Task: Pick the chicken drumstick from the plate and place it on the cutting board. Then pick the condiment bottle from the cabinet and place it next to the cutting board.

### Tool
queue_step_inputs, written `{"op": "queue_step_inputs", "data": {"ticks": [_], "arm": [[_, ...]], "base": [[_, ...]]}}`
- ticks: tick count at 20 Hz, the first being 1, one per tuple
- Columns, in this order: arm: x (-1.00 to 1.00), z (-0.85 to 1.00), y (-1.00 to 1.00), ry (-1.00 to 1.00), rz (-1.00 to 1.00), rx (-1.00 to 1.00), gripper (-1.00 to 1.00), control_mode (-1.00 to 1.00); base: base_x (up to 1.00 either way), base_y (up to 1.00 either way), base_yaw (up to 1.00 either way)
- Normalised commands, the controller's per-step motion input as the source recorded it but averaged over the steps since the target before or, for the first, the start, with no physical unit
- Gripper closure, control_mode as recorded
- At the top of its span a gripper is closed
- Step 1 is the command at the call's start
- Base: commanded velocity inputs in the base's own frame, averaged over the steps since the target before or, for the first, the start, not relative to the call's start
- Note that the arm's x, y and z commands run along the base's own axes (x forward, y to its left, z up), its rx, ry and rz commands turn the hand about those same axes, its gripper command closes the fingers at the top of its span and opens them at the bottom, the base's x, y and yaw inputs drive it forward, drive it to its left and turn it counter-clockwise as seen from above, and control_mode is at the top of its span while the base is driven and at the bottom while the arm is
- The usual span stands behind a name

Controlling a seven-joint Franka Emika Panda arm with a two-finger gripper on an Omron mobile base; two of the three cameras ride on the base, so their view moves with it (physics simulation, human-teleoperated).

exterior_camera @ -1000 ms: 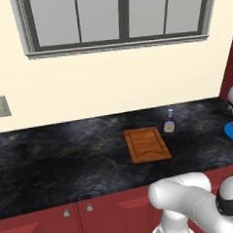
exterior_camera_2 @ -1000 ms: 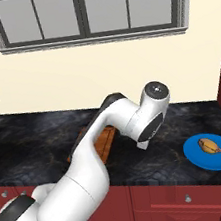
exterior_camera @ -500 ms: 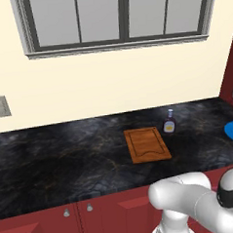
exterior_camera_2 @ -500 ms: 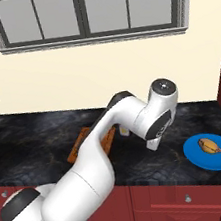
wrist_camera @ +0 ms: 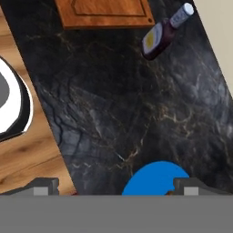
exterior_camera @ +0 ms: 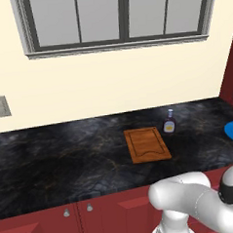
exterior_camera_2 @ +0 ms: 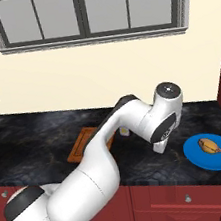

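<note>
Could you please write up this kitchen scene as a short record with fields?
surface: black marble counter over red drawers
cutting board: lies flat on the counter, nothing on it
bottle: stands upright on the counter just beyond the board's right far corner, apart from it
plate: blue, on the counter to the right of the board
drumstick: lies on the plate
gripper: open, holding nothing, above the counter near the plate's edge

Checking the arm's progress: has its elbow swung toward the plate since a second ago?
Yes. In the right base view it has swung right, away from the cutting board, toward the plate.
</note>
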Motion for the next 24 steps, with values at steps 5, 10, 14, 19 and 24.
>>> {"op": "queue_step_inputs", "data": {"ticks": [5,10,14,19,24], "arm": [[0.00,-0.09,-0.26,0.03,0.00,-0.03,-1.00,-1.00],[0.00,-0.12,-0.34,0.05,0.00,-0.03,-1.00,-1.00],[0.00,-0.08,-0.31,0.04,0.00,-0.04,-1.00,-1.00],[0.00,-0.01,-0.19,0.04,-0.01,-0.03,-1.00,-1.00],[0.00,0.00,-0.18,0.02,-0.04,0.00,-1.00,-1.00]], "base": [[0.00,0.00,0.00],[0.00,0.00,0.00],[0.00,0.00,0.00],[0.00,0.00,0.00],[0.00,0.00,0.00]]}}
